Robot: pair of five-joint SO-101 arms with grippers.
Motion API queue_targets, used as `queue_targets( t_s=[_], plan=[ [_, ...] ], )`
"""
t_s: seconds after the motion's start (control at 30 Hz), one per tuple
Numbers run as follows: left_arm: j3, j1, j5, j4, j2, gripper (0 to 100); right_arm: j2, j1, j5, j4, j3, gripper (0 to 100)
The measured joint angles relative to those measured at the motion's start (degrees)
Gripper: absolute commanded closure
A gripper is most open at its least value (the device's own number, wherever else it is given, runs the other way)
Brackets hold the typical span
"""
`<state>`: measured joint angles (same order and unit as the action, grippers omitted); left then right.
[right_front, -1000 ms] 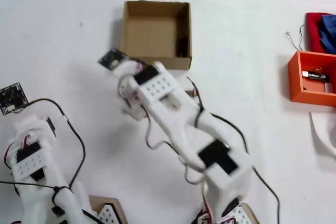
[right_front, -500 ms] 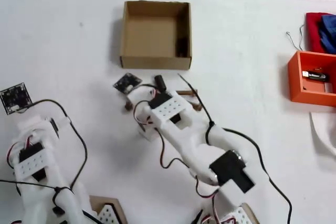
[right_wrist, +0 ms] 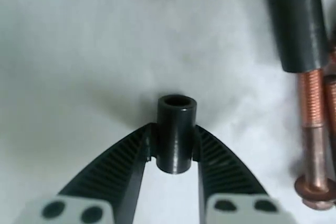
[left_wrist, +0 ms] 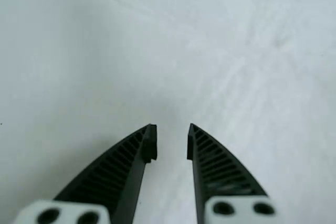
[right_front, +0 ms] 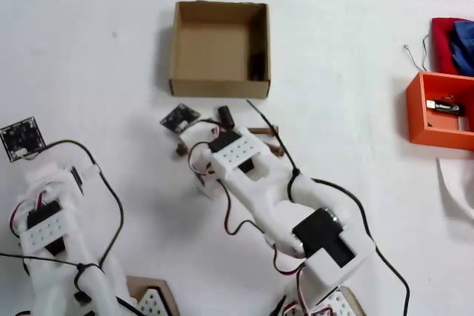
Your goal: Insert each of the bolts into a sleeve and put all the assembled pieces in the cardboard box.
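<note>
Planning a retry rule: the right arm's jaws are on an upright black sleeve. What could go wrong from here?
1. Only the tips of the right jaws grip the sleeve, so it may slip or tip when lifted.
2. A sleeved bolt lies close beside; a swing might knock it rolling.
</note>
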<state>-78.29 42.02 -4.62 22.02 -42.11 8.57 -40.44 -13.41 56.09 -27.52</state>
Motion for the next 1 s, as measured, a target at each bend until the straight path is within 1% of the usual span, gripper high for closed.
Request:
queue_targets(
  t_s=[0.27, 0.3, 0.37, 0.6, 0.67, 0.73, 0.83, 0.9, 1.0],
  plan=[
    [-0.2, 0.0, 0.0, 0.0, 0.0, 88, 0.3, -0.1, 0.0, 0.0, 0.7, 90.9],
    [-0.2, 0.0, 0.0, 0.0, 0.0, 88, 0.3, -0.1, 0.0, 0.0, 0.7, 91.6],
    [-0.2, 0.0, 0.0, 0.0, 0.0, 88, 0.3, 0.0, 0.0, 0.0, 0.7, 97.8],
    [-0.2, 0.0, 0.0, 0.0, 0.0, 88, 0.2, 0.3, 0.0, 0.4, 1.4, 97.7],
    [-0.2, 0.0, -1.2, 0.0, 0.0, 88, -1.8, 1.1, 0.0, 2.1, 2.5, 97.7],
    [-0.2, -0.9, -4.0, 0.4, 0.0, 88, -6.2, 3.1, 0.0, 4.8, 4.1, 97.7],
    [2.9, -4.3, -6.3, 6.8, 0.0, 87, -16.1, 7.6, 0.0, 8.2, 5.4, 97.8],
    [7.9, -7.9, -6.9, 13.9, 0.0, 87, -22.8, 11.3, 0.0, 10.4, 5.5, 97.8],
    [17.7, -15.3, -7.2, 24.9, 0.0, 82, -31.7, 18.7, 0.0, 12.6, 5.5, 97.8]
  ],
)
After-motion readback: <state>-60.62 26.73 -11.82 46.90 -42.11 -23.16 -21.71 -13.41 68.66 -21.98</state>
